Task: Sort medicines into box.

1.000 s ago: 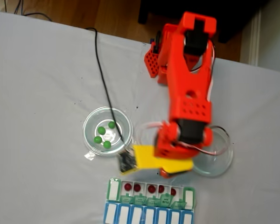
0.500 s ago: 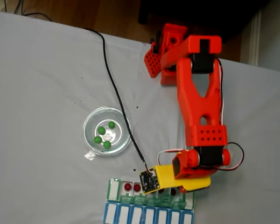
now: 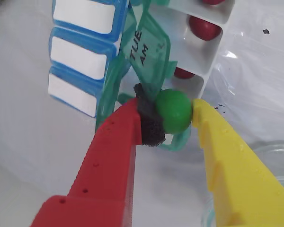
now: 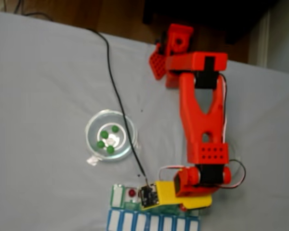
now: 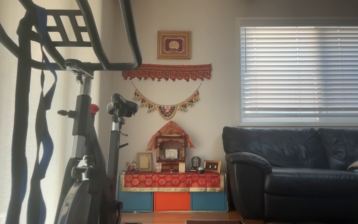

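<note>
In the wrist view my gripper [image 3: 169, 111] is shut on a glossy green pill [image 3: 174, 111], pinched between the red finger [image 3: 118, 142] and the yellow finger [image 3: 227, 156]. The pill hangs just above the near end of the box [image 3: 213, 52], beside an open green lid marked TUE AM [image 3: 144, 45]. Red pills [image 3: 204, 28] lie in the white compartments beyond. In the fixed view the gripper [image 4: 183, 206] is over the right end of the box [image 4: 135, 222], hiding most compartments. One red pill [image 4: 132, 193] shows at the left.
A clear glass dish [image 4: 92, 126] with several green pills [image 4: 110, 149] stands left of the arm. A black cable [image 4: 116, 96] runs from the table's far edge to the wrist camera. Another clear dish's rim [image 3: 274, 151] lies right of the gripper.
The arm has swung right and reached down toward the near table edge. The gripper has gone from just above the box to over its right end, now covering most red pills.
</note>
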{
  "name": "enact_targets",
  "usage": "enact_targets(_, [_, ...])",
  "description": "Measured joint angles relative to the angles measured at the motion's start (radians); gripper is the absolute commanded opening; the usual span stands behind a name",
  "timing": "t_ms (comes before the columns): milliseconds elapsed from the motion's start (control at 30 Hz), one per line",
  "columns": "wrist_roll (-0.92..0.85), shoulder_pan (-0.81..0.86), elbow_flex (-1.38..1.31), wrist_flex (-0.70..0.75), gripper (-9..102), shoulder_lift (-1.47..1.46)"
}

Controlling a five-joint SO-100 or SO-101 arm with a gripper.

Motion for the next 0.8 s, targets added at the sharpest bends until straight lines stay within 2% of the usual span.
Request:
enact_targets(133, [0.023,0.0,-0.106,0.04,1,-0.086])
enact_targets(367, [0.035,0.0,-0.143,0.075,1,-0.104])
enact_targets(467, [0.035,0.0,-0.143,0.078,5,-0.104])
enact_targets(567, [0.035,0.0,-0.143,0.094,14,-0.104])
enact_targets(800, [0.035,0.0,-0.143,0.13,19,-0.104])
